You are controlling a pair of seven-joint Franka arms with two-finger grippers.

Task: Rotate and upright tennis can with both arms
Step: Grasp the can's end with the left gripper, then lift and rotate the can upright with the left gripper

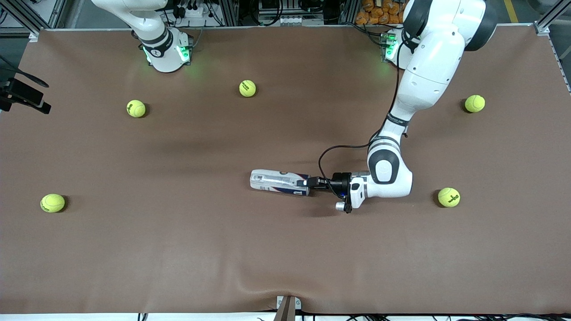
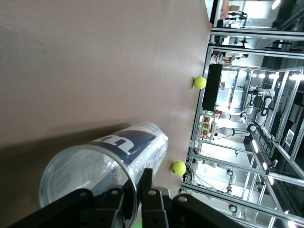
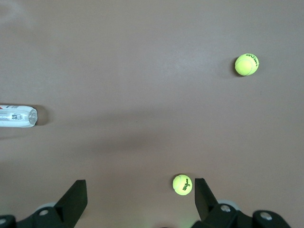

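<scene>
The tennis can [image 1: 279,182] lies on its side on the brown table near the middle, with its white and navy label up. My left gripper [image 1: 308,183] is at the can's end toward the left arm's end of the table. In the left wrist view the left gripper [image 2: 137,186] is shut on the can's open rim [image 2: 88,166], one finger inside and one outside. My right gripper [image 3: 140,194] is open and empty, high over the table; it is at the left edge of the front view. The can's other end shows in the right wrist view [image 3: 16,116].
Several yellow-green tennis balls lie scattered on the table: two [image 1: 136,108] [image 1: 247,88] near the right arm's base [image 1: 167,55], one [image 1: 52,203] toward the right arm's end, two [image 1: 474,103] [image 1: 448,197] toward the left arm's end.
</scene>
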